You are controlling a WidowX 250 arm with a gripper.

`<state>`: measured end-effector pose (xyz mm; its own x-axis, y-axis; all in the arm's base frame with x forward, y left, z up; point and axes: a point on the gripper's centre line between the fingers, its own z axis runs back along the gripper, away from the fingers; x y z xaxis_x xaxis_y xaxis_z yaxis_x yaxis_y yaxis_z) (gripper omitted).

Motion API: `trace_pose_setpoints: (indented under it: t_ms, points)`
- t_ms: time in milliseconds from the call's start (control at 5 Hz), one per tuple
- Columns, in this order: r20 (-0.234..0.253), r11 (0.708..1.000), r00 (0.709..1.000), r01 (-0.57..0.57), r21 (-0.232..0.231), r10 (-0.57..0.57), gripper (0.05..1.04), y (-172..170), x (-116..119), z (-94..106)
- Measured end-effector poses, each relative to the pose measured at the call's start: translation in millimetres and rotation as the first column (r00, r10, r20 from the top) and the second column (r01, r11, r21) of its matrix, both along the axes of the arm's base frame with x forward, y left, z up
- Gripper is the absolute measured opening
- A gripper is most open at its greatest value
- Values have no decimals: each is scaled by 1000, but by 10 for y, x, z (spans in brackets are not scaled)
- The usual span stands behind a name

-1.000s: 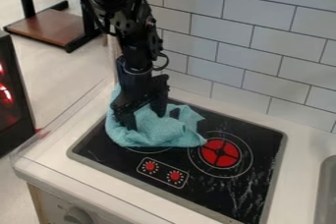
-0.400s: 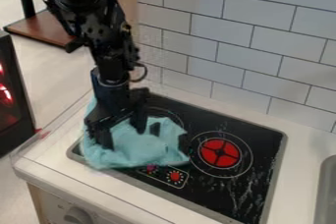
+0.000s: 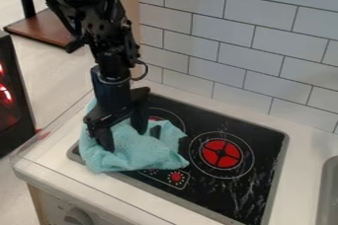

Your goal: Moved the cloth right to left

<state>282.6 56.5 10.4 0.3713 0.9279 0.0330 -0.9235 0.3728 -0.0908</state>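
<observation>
The black gripper (image 3: 123, 134) hangs at the left side of the stove, its two fingers apart and their tips down against the cloth. Light blue and crumpled, the cloth (image 3: 142, 151) lies under and around the fingertips. It covers the stove's left front part, hangs over the left rim onto the white counter, and rises behind the gripper on the left. Part of the left burner and part of the knob panel are hidden by it.
The black stove top (image 3: 228, 187) has a red burner (image 3: 221, 154) right of the cloth. A tiled wall (image 3: 231, 46) stands behind, a clear low guard runs along the counter's left edge, and a sink rim (image 3: 325, 194) is at the far right.
Gripper and cloth have shifted left and toward the counter's front edge. More of the left burner shows behind the cloth, while the knob panel is now partly covered.
</observation>
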Motion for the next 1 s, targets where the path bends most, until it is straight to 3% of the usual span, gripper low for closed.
trace_pose_setpoints:
  t_ms: [200,400,800,1000]
  points:
    - [26,999,1000,15,32,-16,999,-13,64,180]
    - [85,998,996,6,67,-12,999,-25,85,454]
    - [201,996,977,52,70,-65,999,-197,36,927]
    - [205,995,976,63,73,-77,999,-207,38,941]
